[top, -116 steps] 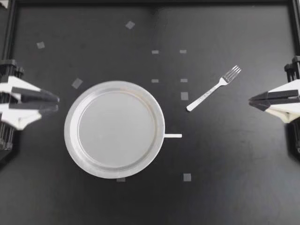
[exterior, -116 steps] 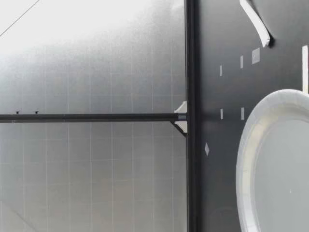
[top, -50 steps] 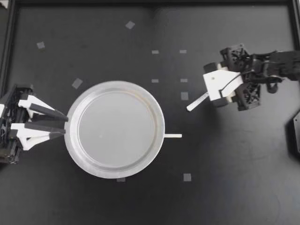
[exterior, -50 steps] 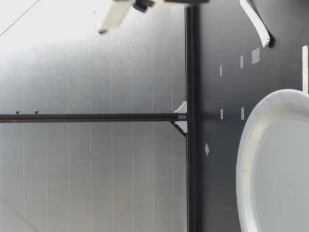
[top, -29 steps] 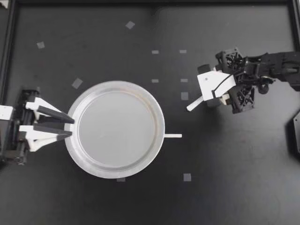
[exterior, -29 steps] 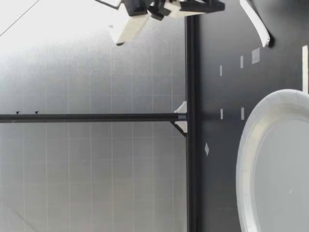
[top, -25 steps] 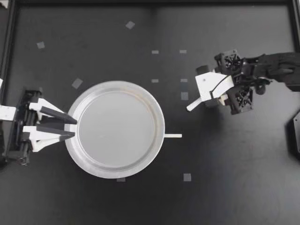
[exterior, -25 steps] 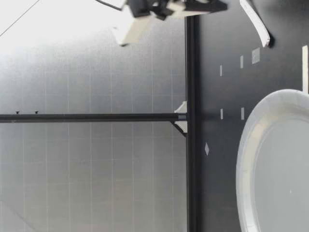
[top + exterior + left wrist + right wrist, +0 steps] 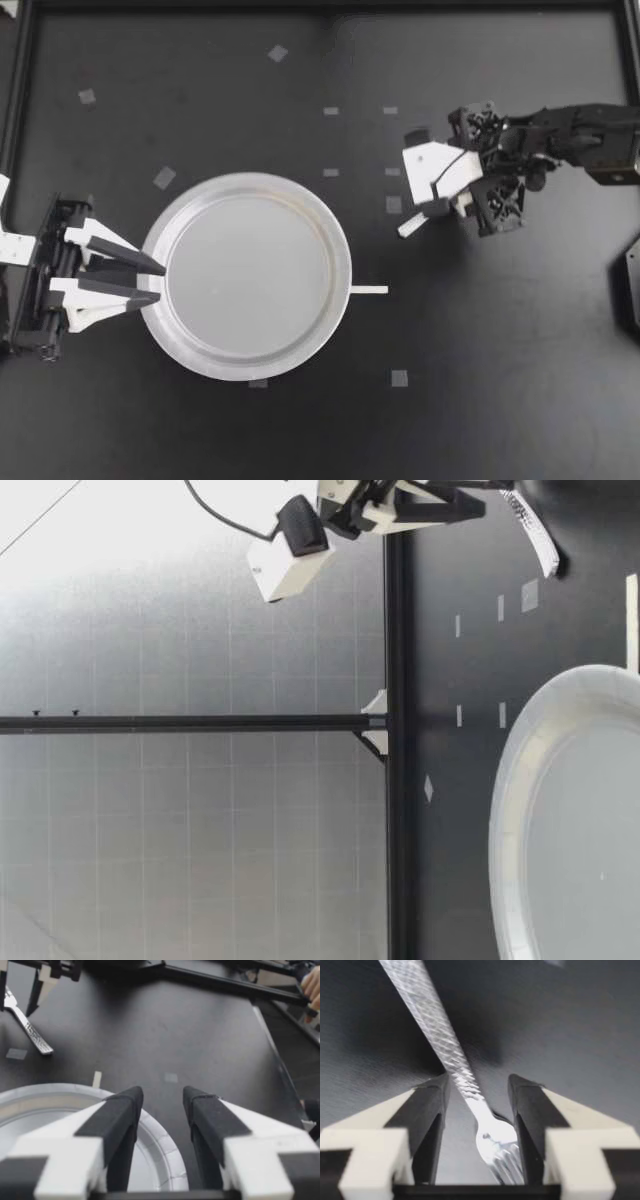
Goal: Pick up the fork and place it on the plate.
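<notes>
My right gripper [image 9: 423,176] had come in from the edge and was now over the fork [image 9: 409,227]. Only the handle end of the fork showed from above. My left gripper [image 9: 161,283] had also come in, right up to the rim of the plate [image 9: 247,182]. The fork and plate had not moved (both lay on the dark surface [image 9: 500,380] as before).

In the right wrist view, the fork [image 9: 455,1065] lay flat between my spread fingers [image 9: 432,1105]. One finger was right against the handle and the other stood a little apart, so I was not pinching it. My left gripper [image 9: 162,1102] was spread too and held nothing, with its tips over the edge of the plate [image 9: 160,1135].

I counted one fork, one plate and two grippers. There were also ten small tape marks [image 9: 277,52] and one white strip [image 9: 368,289] beside the plate.
</notes>
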